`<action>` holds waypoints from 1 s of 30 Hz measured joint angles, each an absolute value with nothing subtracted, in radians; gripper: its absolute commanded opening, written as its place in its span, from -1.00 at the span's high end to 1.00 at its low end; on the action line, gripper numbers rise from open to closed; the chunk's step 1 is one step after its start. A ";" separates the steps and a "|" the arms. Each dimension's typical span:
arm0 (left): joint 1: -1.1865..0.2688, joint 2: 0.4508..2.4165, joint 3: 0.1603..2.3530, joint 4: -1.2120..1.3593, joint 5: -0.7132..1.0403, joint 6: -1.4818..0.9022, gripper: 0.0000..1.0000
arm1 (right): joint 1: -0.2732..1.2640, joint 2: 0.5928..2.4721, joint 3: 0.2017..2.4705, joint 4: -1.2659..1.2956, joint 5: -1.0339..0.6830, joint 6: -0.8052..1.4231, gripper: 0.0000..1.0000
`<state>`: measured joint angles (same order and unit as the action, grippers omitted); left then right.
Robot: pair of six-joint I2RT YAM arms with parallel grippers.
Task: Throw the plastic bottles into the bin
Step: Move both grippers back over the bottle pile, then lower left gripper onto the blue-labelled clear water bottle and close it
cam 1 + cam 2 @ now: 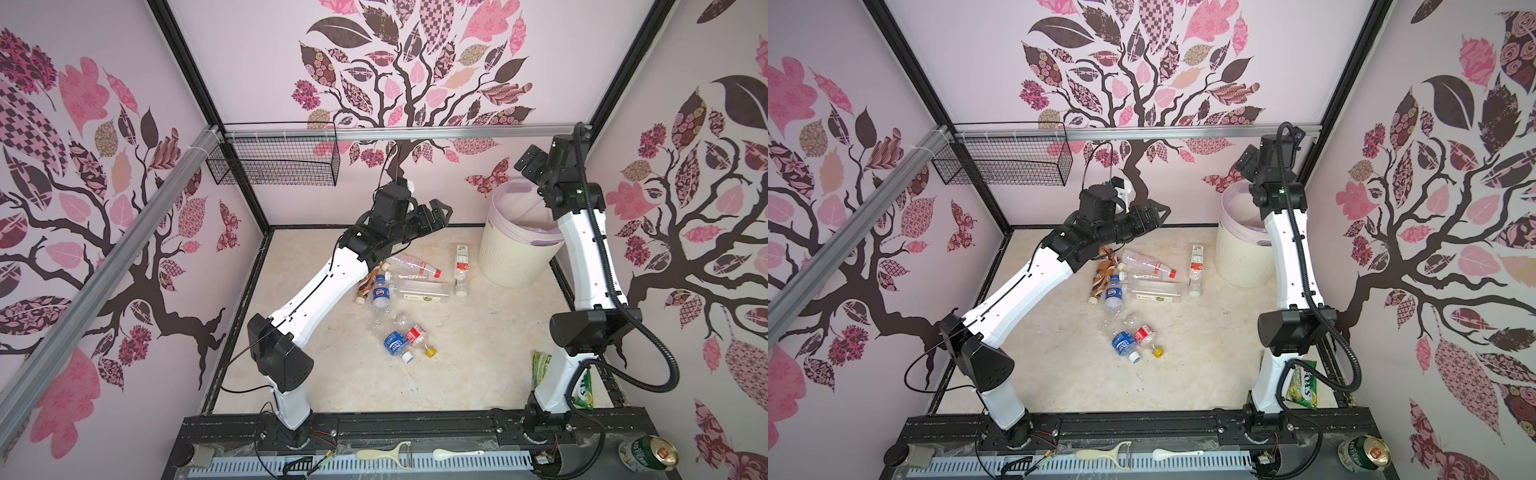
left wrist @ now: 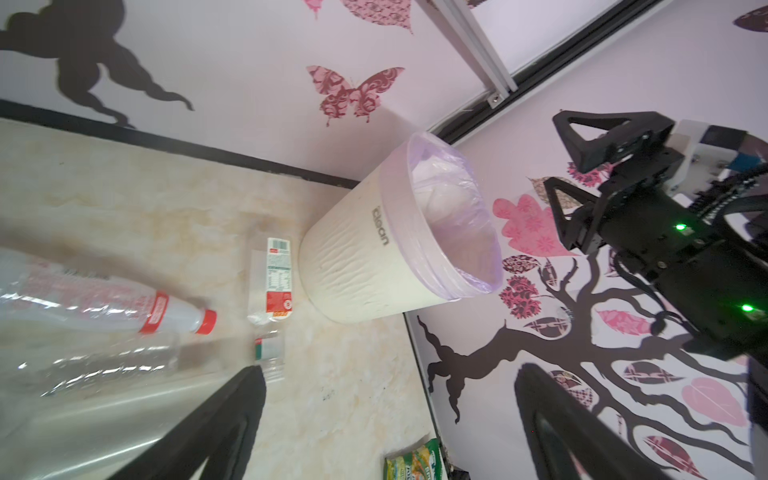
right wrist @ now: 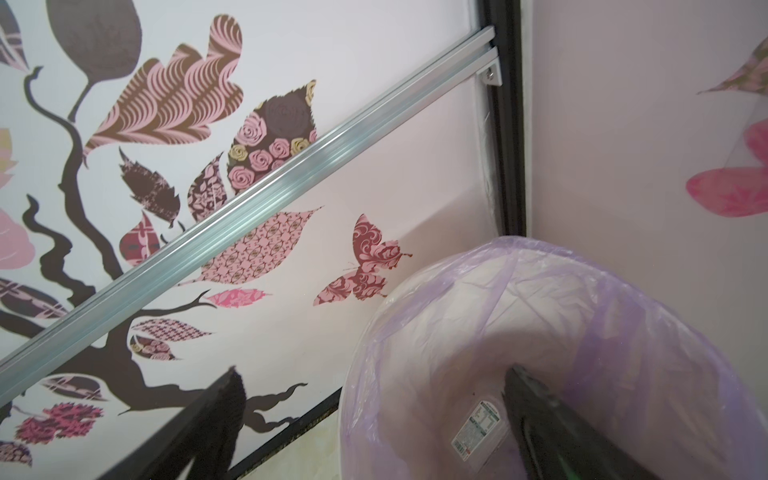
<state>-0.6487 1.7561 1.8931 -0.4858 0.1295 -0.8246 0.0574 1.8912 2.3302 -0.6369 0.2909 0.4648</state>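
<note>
Over bin at 2 o'clock, right gripper hangs open, empty; low retract could snag liner, tip bin.

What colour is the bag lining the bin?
Translucent lilac liner; clearest in right wrist view.

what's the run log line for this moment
right end effector: open, above bin | bottle: inside bin | left end effector: open, empty | other bottles: lying on table

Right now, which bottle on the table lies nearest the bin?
The bottle with the white-and-red label, lying just beside the bin with a small clear bottle at its end; the other bottles are clustered farther from it.
</note>
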 measured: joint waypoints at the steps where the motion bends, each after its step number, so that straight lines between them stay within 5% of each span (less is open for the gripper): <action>1: -0.643 1.736 1.863 -0.495 0.116 -0.830 -0.96 | 0.079 1.884 2.312 -0.637 0.287 0.467 -0.99; 16: -0.617 1.513 1.561 -0.866 -0.035 -0.921 -0.96 | 0.477 1.794 1.981 -0.645 0.237 0.459 -0.99; 30: -0.618 1.391 1.124 -0.968 0.097 -1.188 -0.96 | 0.503 1.494 1.424 -0.540 0.188 0.447 -0.99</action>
<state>-0.6178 1.3907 1.1236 -0.9676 0.0975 -1.1877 0.5026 1.4937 1.4239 -0.5404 0.1879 0.4473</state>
